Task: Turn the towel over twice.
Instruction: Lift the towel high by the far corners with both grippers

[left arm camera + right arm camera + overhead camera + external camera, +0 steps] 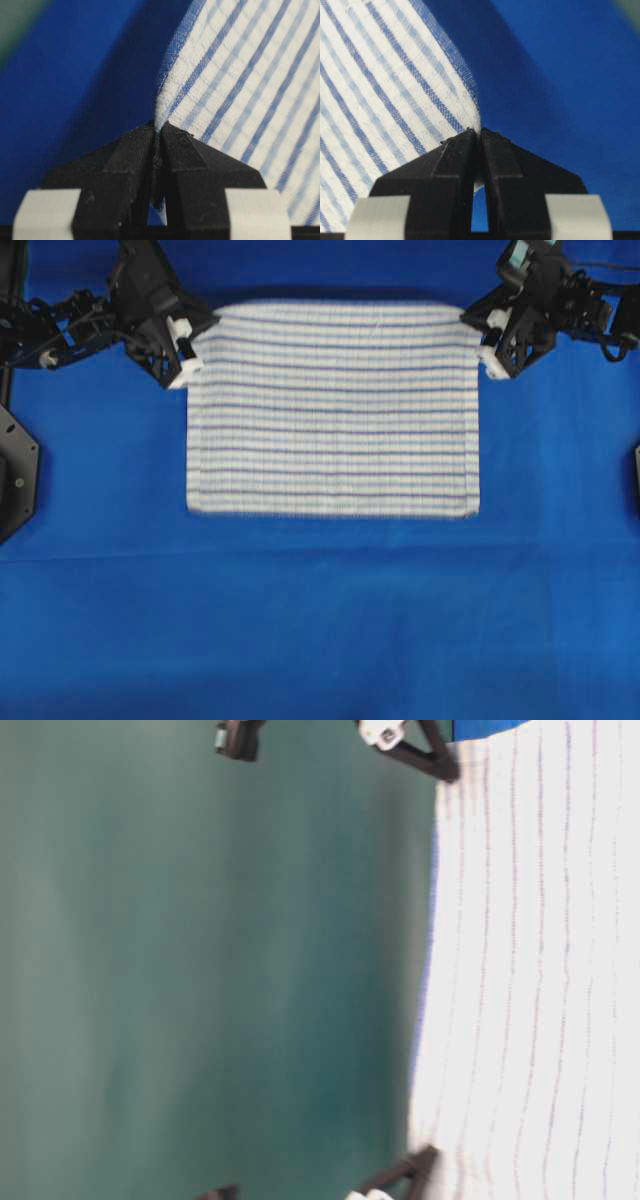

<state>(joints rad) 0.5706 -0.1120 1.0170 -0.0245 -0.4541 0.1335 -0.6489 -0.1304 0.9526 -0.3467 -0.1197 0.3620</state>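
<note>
The towel (333,408), white with thin dark-blue and light-blue stripes, is held up by its far corners in the upper middle of the overhead view. My left gripper (191,348) is at its far left corner and is shut on that corner. In the left wrist view the hemmed edge of the towel (235,75) runs down into the pinched black fingers (130,155). My right gripper (487,348) is shut on the far right corner. In the right wrist view the towel (380,100) ends at the closed gripper (480,131). The table-level view shows the towel (530,980) held up between the two grippers.
A plain blue cloth (320,620) covers the table around and under the towel. Black arm bases stand at the left edge (15,470) and right edge (636,470). A green wall (200,960) stands behind the table.
</note>
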